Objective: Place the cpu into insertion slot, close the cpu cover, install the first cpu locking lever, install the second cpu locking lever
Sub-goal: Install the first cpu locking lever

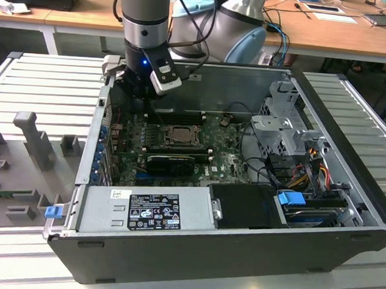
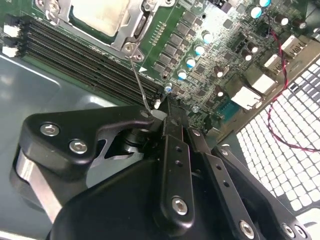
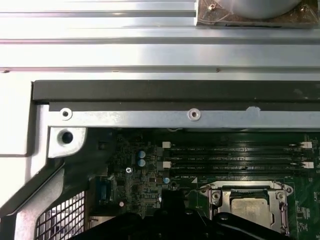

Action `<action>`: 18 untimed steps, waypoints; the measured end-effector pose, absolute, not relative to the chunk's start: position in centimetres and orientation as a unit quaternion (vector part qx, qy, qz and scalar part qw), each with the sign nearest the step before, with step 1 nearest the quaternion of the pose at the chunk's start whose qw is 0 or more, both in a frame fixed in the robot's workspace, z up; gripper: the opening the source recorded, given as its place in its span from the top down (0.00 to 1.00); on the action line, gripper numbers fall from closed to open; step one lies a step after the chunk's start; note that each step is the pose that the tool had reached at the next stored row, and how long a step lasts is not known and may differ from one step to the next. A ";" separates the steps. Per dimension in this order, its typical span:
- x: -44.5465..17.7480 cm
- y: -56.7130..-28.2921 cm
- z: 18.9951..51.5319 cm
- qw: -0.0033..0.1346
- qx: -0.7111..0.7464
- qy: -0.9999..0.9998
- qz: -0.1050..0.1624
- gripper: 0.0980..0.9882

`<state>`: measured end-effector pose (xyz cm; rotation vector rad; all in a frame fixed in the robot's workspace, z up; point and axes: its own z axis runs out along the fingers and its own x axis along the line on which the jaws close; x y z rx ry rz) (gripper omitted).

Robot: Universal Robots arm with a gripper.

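Bright, even room light falls from above on the ribbed table (image 1: 46, 76). Inside the computer case (image 1: 239, 252) the motherboard (image 1: 229, 137) is dimmer, shadowed near my wrist. In the first wrist view the case rim (image 3: 150, 117) shines pale. In the second wrist view my gripper (image 2: 167, 104) looks almost black.

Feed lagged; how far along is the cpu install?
Done: the cpu lies seated, the cpu cover looks closed over it. In hand: the claw is at the free end of a locking lever. Left: that lever is unlatched; the other I cannot judge.
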<state>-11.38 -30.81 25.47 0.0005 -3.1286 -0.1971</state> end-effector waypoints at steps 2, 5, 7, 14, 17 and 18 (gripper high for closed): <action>-11.0 -30.8 25.5 0.003 0.000 -0.998 -0.063 0.99; -10.6 -30.8 25.5 0.004 0.000 -0.998 -0.063 0.99; -10.1 -30.8 25.5 0.004 0.000 -0.998 -0.063 0.99; -8.3 -30.8 25.5 0.004 0.000 -0.998 -0.063 0.99; -7.5 -30.8 25.5 0.004 0.000 -0.998 -0.063 0.99; -6.8 -30.8 25.5 0.005 0.000 -0.998 -0.063 0.99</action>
